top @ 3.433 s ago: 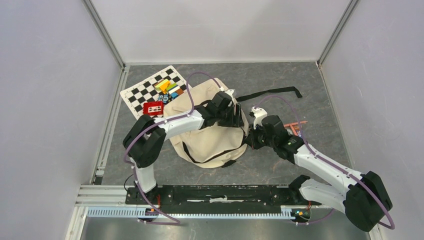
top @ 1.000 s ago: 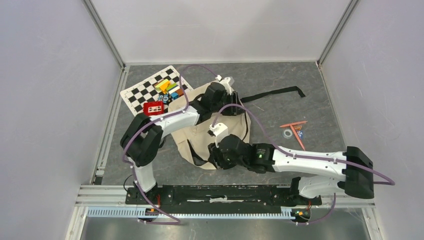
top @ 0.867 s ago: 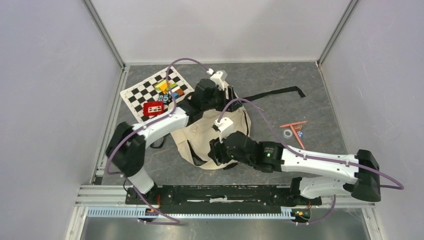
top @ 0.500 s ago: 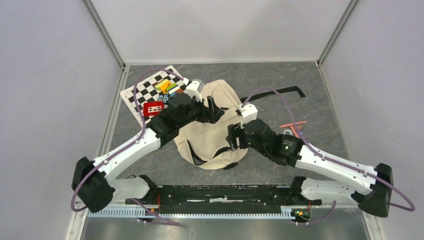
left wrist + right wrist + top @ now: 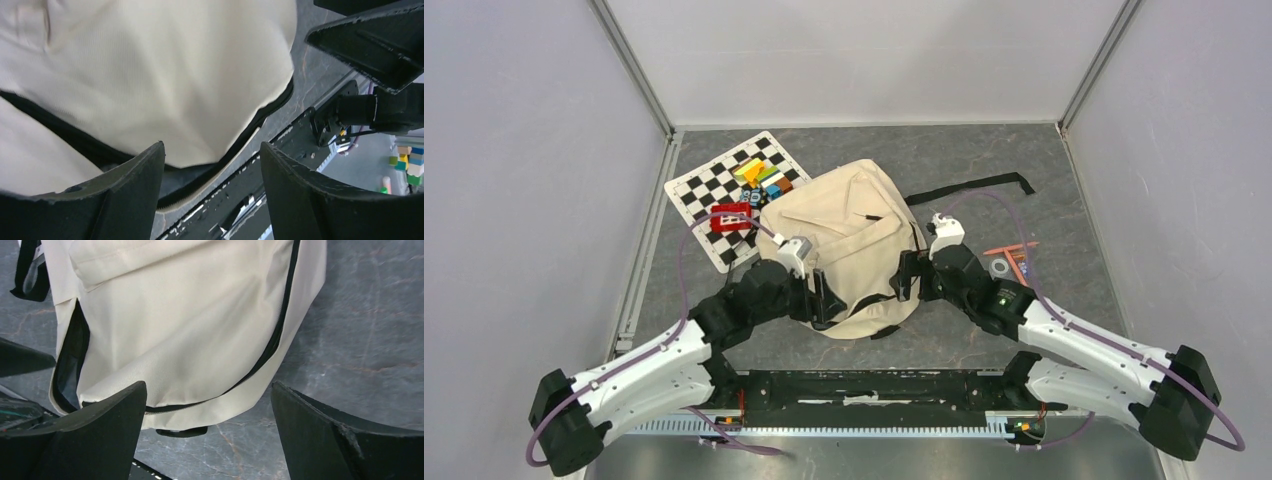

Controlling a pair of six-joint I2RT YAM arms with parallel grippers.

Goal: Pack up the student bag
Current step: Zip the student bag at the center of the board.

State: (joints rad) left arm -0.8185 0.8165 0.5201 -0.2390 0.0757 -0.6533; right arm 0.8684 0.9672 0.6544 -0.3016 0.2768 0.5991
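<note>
The student bag (image 5: 844, 240), cream canvas with black zipper trim, lies flat in the middle of the table. Its black strap (image 5: 969, 185) trails off to the far right. My left gripper (image 5: 827, 297) stands open at the bag's near-left edge, holding nothing. In the left wrist view the bag (image 5: 150, 75) fills the frame beyond the left gripper (image 5: 211, 150), with a dark slit of zipper opening (image 5: 200, 175). My right gripper (image 5: 908, 277) is open at the bag's right edge. From the right wrist, the bag (image 5: 175, 315) lies ahead of the right gripper (image 5: 208, 390), untouched.
A checkerboard sheet (image 5: 709, 185) lies at the back left with coloured blocks (image 5: 762, 175) and a red item (image 5: 731, 216) on it. Orange pens and a tape ring (image 5: 1009, 262) lie right of the bag. The black base rail (image 5: 864, 385) runs along the near edge.
The left arm has drawn back from over the bag to its near side, swinging down from the far side; the right has only risen a little. The right gripper opened. The bag now lies flat and uncovered.
</note>
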